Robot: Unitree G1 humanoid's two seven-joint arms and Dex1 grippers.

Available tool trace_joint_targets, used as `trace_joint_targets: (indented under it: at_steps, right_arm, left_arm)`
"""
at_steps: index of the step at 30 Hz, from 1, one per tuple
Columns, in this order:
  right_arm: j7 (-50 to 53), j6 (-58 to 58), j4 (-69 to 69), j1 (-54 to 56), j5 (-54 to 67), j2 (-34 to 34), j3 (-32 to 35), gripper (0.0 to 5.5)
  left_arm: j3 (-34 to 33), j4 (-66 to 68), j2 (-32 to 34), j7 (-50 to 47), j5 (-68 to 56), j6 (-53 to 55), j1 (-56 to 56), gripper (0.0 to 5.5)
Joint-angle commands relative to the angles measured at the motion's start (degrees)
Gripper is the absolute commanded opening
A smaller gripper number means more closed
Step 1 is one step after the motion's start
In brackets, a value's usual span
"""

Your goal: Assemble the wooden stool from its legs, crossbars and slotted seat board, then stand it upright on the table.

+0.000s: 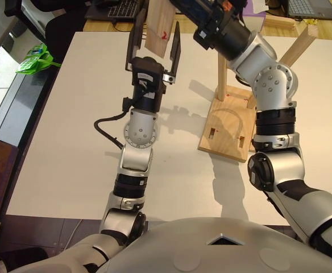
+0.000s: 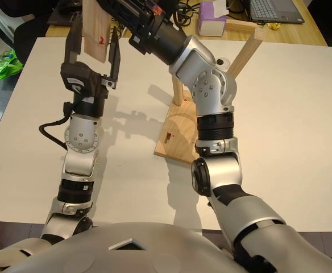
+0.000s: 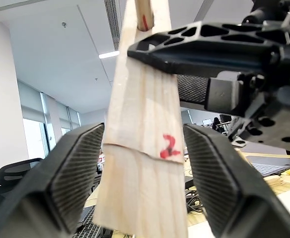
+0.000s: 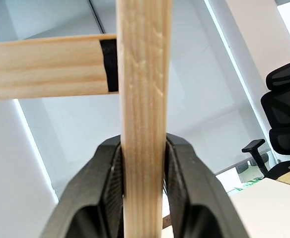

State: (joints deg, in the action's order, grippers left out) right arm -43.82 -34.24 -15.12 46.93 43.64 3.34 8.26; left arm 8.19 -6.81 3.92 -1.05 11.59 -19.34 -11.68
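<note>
The right gripper (image 4: 142,148) is clamped on a wooden part (image 1: 161,27), held above the table's (image 1: 69,142) far side. The left gripper (image 1: 156,35) brackets it, fingers apart. The seat board (image 1: 225,136) lies to the right, two legs (image 1: 221,74) fitted. This looks like a handover; next, the left must close squarely.

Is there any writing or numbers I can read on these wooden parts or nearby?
"2", handwritten in red, on the raised wooden piece.
Small red marks on the seat board: too small to read.
Markings on the green bag: too blurred to read.
</note>
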Motion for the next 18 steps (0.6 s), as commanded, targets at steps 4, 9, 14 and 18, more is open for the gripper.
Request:
trace_joint_targets:
  at_steps: [4,9,14,18]
  right_arm:
    - [2.6,3.4,3.5,0.1,0.3,-1.9,2.9,1.02]
    - [0.5,0.4,8.4,0.0,1.8,-11.9,6.1,1.02]
    - [-3.9,-6.3,15.6,-3.7,4.8,-19.0,4.1,1.02]
    - [-6.6,-10.7,20.6,-6.7,7.0,-21.8,1.7,1.02]
  left_arm:
    - [-3.5,-3.8,7.4,10.8,-9.8,1.1,4.7,4.19]
    - [-15.2,0.9,25.4,35.0,-32.7,12.9,5.8,4.37]
    - [-26.3,12.9,39.2,55.0,-57.3,36.6,-8.9,4.37]
    - [-23.8,31.5,44.3,66.0,-55.9,42.6,-30.5,4.37]
